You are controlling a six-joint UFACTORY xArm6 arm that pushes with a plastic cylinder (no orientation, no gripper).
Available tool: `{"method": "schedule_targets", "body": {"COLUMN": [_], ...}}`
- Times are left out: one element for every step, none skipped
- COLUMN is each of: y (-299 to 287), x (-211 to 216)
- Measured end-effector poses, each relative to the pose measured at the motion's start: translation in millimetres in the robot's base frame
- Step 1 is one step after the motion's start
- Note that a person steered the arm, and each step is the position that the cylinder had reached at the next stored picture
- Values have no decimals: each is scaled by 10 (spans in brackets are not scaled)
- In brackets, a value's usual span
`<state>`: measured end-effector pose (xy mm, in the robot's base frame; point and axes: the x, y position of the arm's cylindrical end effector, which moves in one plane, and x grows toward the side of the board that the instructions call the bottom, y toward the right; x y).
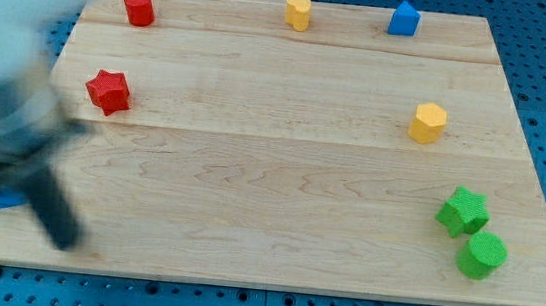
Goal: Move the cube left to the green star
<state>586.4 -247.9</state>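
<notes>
The green star (462, 211) lies near the view's right edge of the wooden board (271, 173), touching a green cylinder (482, 256) just below it. A blue block (403, 19), seemingly a triangular prism, stands at the view's top right. My rod is blurred at the view's lower left; my tip (66, 242) rests on the board near its bottom left corner, far from the green star and the blue block. A small blue patch (4, 199), perhaps another block, shows beside the rod, mostly hidden by the arm.
A red cylinder (138, 7) stands at the top left and a red star (108, 91) below it. A yellow heart-shaped block is at top centre. A yellow hexagonal block (428, 122) lies above the green star. The blurred arm covers the view's left side.
</notes>
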Motion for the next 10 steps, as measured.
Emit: {"method": "schedule_targets", "body": {"y": [-560,-324,-82,-557,-317,610,1844,2629,2912,3250], "x": [-72,-455,-706,-1319,-1316,-1044,-926,-887,-787,-503]}}
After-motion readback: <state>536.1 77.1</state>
